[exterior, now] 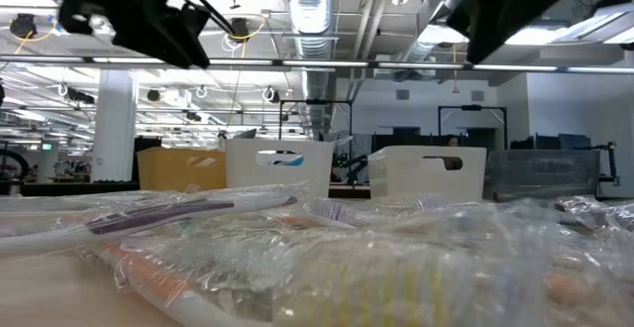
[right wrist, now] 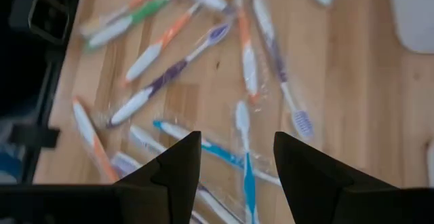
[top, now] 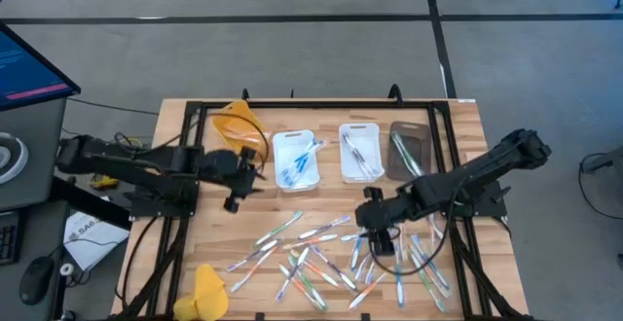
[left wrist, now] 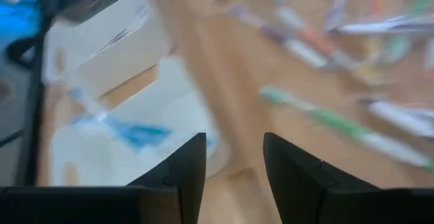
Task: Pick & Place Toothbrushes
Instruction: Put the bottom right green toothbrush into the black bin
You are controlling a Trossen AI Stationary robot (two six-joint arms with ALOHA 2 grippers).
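Note:
Several toothbrushes [top: 321,258] lie scattered on the near half of the wooden table, some in clear wrappers [exterior: 297,258]. My left gripper [top: 248,177] is open and empty beside the white tray [top: 295,160], which holds blue toothbrushes [left wrist: 125,132]. In the left wrist view, the left gripper [left wrist: 234,139] hangs over the tray's edge and bare wood. My right gripper [top: 375,235] is open and empty above the pile. In its wrist view the right gripper [right wrist: 237,137] hovers over a blue toothbrush [right wrist: 245,166] lying flat on the table.
Along the far side stand a yellow tray [top: 238,126], a second white tray [top: 360,152] holding grey toothbrushes, and a dark tray [top: 414,151]. A yellow object [top: 209,292] lies at the near left corner. A black frame [top: 185,165] runs around the table.

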